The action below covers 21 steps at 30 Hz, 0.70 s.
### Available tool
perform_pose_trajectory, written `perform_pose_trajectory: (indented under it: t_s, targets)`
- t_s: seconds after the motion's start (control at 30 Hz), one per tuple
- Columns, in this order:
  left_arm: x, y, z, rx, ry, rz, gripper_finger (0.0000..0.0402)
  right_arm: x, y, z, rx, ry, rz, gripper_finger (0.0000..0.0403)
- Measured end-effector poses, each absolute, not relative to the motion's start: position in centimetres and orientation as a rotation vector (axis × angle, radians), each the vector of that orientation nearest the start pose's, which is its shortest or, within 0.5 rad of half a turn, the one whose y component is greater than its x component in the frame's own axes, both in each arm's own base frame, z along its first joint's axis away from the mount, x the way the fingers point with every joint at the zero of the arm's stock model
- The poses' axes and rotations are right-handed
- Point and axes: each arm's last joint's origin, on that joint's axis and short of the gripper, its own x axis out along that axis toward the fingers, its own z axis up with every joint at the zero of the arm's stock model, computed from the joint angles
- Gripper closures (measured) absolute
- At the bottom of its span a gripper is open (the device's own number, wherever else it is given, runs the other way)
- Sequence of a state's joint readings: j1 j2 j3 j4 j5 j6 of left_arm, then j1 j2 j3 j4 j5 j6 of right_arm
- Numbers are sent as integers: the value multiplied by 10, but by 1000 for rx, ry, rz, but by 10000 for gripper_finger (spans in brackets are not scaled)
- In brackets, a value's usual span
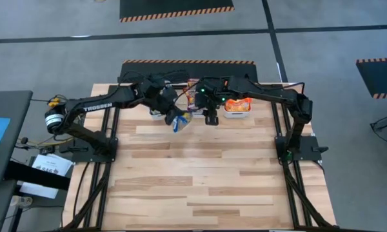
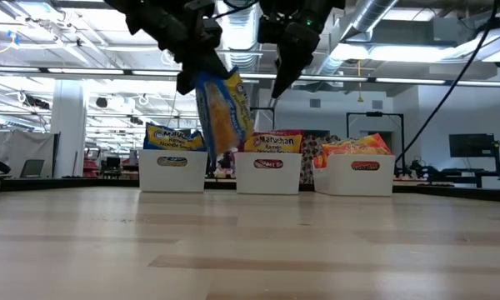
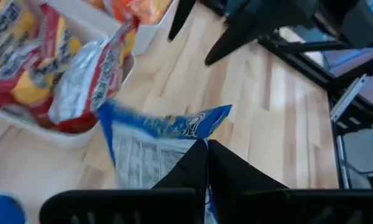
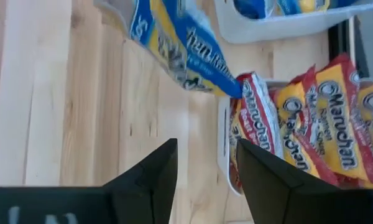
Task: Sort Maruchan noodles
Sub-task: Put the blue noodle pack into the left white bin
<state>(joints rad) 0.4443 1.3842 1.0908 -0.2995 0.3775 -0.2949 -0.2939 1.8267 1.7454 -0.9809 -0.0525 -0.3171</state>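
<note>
The left gripper [image 2: 202, 77] hangs above the table [image 1: 206, 187], in front of the three white bins. Its jaws are closed on the top edge of a blue noodle packet [image 2: 222, 112], which hangs down tilted in the air and does not touch the table. In the left wrist view the same packet [image 3: 158, 146] shows between the two dark fingers, which are pressed together on it.

The right gripper [image 2: 288, 71] is just beside it, also in the air, near the middle bin [image 2: 268, 172]. Its jaws stand apart and hold nothing; in the right wrist view wood and the edge of the middle bin show between them.

The left bin [image 2: 173, 171] holds blue packets [image 2: 173, 137]. The middle bin holds maroon packets [image 4: 323, 118], standing on their edges. The right bin [image 2: 362, 177] holds orange packets [image 2: 357, 147]. The three bins stand in a row at the far side of the table.
</note>
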Motion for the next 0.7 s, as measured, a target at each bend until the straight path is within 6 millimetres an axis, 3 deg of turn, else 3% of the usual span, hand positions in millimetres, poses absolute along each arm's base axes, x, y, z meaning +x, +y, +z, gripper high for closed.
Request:
perform_pose_trajectory:
  t_s: [0.37,0.7]
  targets:
    - [269,134,298,-502,516,170,401,362,-125,313,-74,1081,-88,225]
    - [268,136,298,-508,515,157,401,363,-128,313,-81,1062,-94,225]
